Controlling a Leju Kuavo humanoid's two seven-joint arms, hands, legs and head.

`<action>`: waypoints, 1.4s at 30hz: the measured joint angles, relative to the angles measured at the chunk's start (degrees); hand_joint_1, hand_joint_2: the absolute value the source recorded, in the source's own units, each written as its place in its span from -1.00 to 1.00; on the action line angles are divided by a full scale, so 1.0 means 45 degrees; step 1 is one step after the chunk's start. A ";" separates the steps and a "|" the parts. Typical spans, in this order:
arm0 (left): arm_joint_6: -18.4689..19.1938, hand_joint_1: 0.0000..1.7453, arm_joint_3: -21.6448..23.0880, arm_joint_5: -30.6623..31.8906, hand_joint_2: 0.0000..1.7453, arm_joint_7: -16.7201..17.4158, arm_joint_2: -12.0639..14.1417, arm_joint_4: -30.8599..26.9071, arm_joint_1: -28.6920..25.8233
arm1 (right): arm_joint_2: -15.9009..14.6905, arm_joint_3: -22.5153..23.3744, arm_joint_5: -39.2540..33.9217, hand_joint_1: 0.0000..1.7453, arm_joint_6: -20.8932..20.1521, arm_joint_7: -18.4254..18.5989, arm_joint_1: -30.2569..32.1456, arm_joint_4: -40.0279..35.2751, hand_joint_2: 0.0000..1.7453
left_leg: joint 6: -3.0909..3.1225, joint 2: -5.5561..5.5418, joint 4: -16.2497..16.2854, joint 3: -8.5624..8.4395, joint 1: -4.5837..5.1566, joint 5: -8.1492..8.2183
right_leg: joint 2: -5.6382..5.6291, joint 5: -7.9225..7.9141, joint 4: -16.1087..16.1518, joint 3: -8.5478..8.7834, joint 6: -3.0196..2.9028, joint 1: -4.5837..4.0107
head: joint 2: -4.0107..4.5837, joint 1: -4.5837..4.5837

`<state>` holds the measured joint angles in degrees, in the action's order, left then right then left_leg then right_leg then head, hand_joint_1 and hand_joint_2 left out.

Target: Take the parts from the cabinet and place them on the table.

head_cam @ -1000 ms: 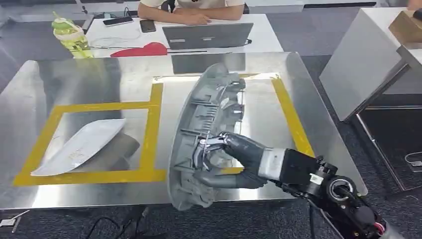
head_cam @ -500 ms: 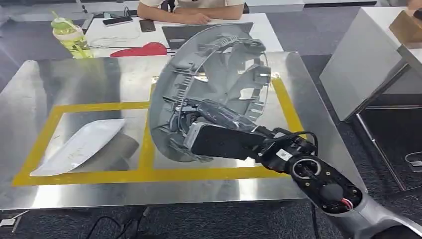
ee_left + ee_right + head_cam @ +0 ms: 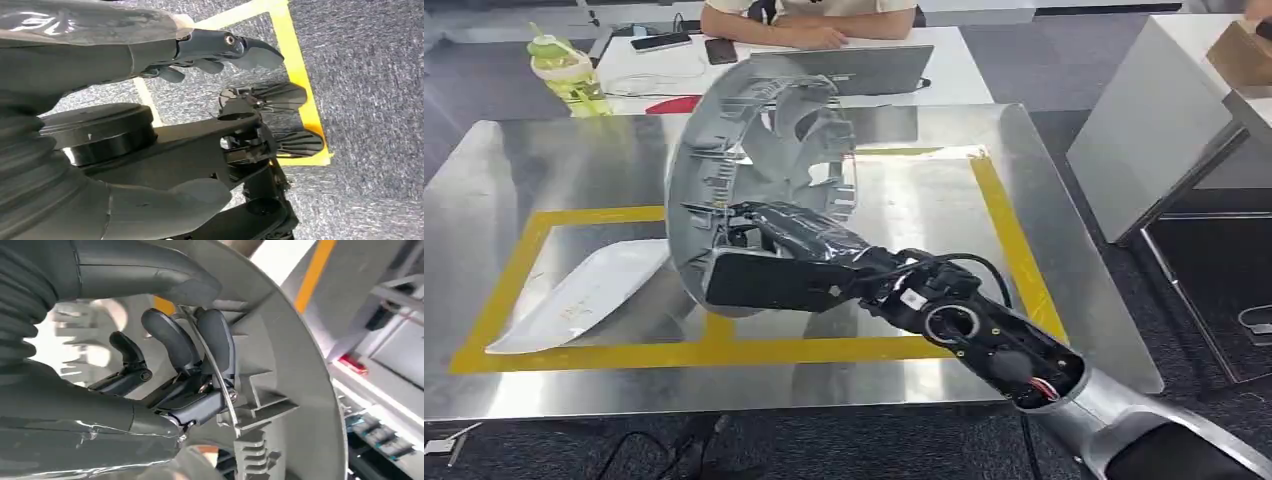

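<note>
The right hand (image 3: pixel 769 240) grips the large grey plastic part (image 3: pixel 724 170) by an inner rib; in the right wrist view its fingers (image 3: pixel 167 340) curl over the thin edge, with the thumb on the outer side. The part rises above the hand, its long axis nearly upright, over the steel table (image 3: pixel 484 180) with yellow tape. It is a curved, ribbed moulding, matte and rigid. To lay it down, I judge it must tilt flat. The left hand (image 3: pixel 215 52) holds nothing, its fingers loosely apart.
</note>
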<state>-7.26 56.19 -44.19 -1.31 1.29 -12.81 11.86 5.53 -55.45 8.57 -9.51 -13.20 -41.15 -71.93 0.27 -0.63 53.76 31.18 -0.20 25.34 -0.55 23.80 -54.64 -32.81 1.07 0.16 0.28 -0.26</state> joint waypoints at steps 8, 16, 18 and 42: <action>0.0015 -1.00 0.0000 0.0044 1.00 0.0087 0.0000 0.0000 0.0039 | 0.0781 -0.0733 0.1052 1.00 0.0402 -0.0049 -0.0405 0.1693 1.00 | 0.0000 0.0001 0.0000 0.0000 0.0000 0.0000 | -0.0001 0.0001 0.0003 0.0000 0.0000 0.0000 | 0.0000 0.0005; 0.0112 -1.00 0.0000 0.0049 1.00 0.0170 0.0000 0.0000 0.0044 | 0.1767 -0.1238 0.1786 1.00 0.0412 -0.0553 -0.0700 0.3704 1.00 | 0.0000 0.0001 0.0000 -0.0003 0.0000 0.0000 | -0.0001 0.0000 0.0004 0.0000 0.0000 0.0000 | 0.0000 0.0005; 0.0117 -1.00 0.0000 0.0048 1.00 0.0170 0.0000 0.0000 0.0047 | 0.2035 -0.1331 0.1830 1.00 0.0466 -0.0695 -0.0822 0.4206 1.00 | 0.0000 0.0001 0.0000 -0.0007 0.0000 0.0000 | -0.0001 0.0000 0.0005 0.0000 0.0000 0.0000 | 0.0000 0.0010; 0.0112 -1.00 0.0000 0.0024 1.00 0.0131 0.0053 0.0000 -0.0029 | 0.2472 -0.1024 0.1237 1.00 0.1151 -0.0986 -0.1763 0.6556 1.00 | -0.0001 0.0008 0.0007 -0.0022 0.0000 -0.0003 | -0.0007 -0.0005 0.0016 0.0017 -0.0004 0.0000 | 0.0000 0.0005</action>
<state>-6.75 56.19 -44.09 -0.72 1.53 -12.81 11.73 16.66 -60.06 14.14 -4.33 -17.64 -49.08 -42.43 0.26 -0.59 53.79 31.08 -0.20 25.32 -0.58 23.77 -54.56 -32.73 1.05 0.16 0.28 -0.24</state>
